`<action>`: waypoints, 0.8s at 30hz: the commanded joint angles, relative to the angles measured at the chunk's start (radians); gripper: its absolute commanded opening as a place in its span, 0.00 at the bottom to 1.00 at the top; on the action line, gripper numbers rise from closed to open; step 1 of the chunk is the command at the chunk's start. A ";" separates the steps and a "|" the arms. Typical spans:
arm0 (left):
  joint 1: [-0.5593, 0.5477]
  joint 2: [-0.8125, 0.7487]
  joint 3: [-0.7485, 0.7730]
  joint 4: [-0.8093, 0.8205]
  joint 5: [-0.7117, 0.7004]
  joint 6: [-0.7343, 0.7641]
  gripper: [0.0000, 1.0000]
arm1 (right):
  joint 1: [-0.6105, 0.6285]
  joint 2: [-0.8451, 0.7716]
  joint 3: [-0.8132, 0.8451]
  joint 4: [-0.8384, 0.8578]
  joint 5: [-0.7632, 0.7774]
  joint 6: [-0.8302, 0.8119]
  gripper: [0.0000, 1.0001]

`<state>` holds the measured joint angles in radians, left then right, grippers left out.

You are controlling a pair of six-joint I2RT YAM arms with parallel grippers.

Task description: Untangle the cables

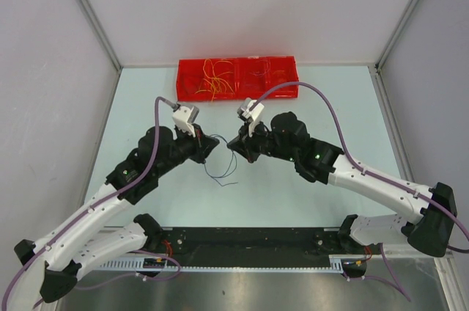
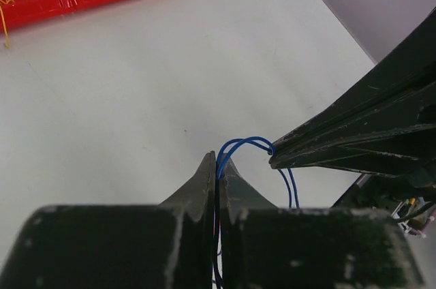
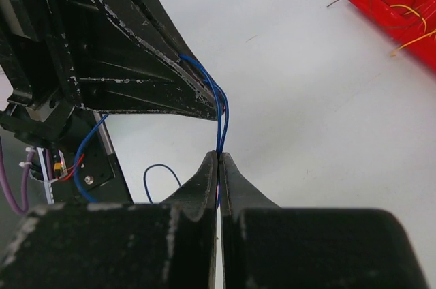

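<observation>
Mid-table, the left gripper (image 2: 216,166) and right gripper (image 3: 218,163), nearly tip to tip, each pinch the blue wires (image 1: 222,173), whose short bowed span runs left-right between them, slack loops trailing nearward, well apart from the far red tray (image 1: 284,80).

- Pinching thin blue cables (image 3: 221,132) in the closed black right gripper (image 3: 218,158).
- Clamping them too in the black left gripper (image 3: 208,101), just beyond.
</observation>
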<state>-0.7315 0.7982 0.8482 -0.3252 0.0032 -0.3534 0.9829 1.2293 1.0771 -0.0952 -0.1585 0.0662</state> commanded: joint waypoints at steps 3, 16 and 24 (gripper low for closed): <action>0.007 0.012 0.025 0.043 0.014 -0.010 0.00 | 0.014 -0.017 0.001 0.068 0.090 0.007 0.22; 0.210 0.216 0.247 -0.028 -0.141 -0.061 0.00 | -0.012 -0.034 0.000 -0.077 0.444 0.198 0.63; 0.381 0.450 0.483 0.008 -0.200 -0.053 0.00 | -0.009 -0.027 -0.045 -0.106 0.412 0.274 0.63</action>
<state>-0.4335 1.1744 1.1999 -0.3660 -0.1650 -0.4007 0.9703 1.2224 1.0473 -0.1844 0.2535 0.2840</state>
